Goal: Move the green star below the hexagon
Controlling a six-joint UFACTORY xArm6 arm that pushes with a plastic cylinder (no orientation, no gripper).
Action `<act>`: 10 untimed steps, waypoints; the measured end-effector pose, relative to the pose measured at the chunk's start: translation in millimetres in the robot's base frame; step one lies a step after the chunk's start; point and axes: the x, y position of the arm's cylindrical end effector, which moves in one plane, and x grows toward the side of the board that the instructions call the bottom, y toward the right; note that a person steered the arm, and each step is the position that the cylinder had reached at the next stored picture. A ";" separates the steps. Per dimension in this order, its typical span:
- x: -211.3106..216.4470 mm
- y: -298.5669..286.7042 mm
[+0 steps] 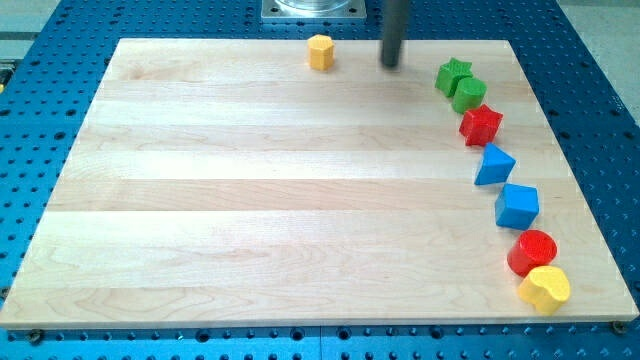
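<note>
The dark rod has no jaws – its tip (391, 65) touches nothing. The green wooden star (452, 75) lies to its right, the yellow wooden hexagon (319, 51) to its left. Approach step, I judge; next, get behind the star.

Nothing here can be read: no words, labels, brand marks, numbers or signs show anywhere in the scene. The pale wooden worktop (300, 190) is bare grain from edge to edge, and the coloured blocks on it carry plain faces with no print on them. The blue perforated surface (590, 110) around it and the metal base (312, 10) at the far edge show no lettering either.
</note>
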 end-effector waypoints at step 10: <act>51.4 -134.2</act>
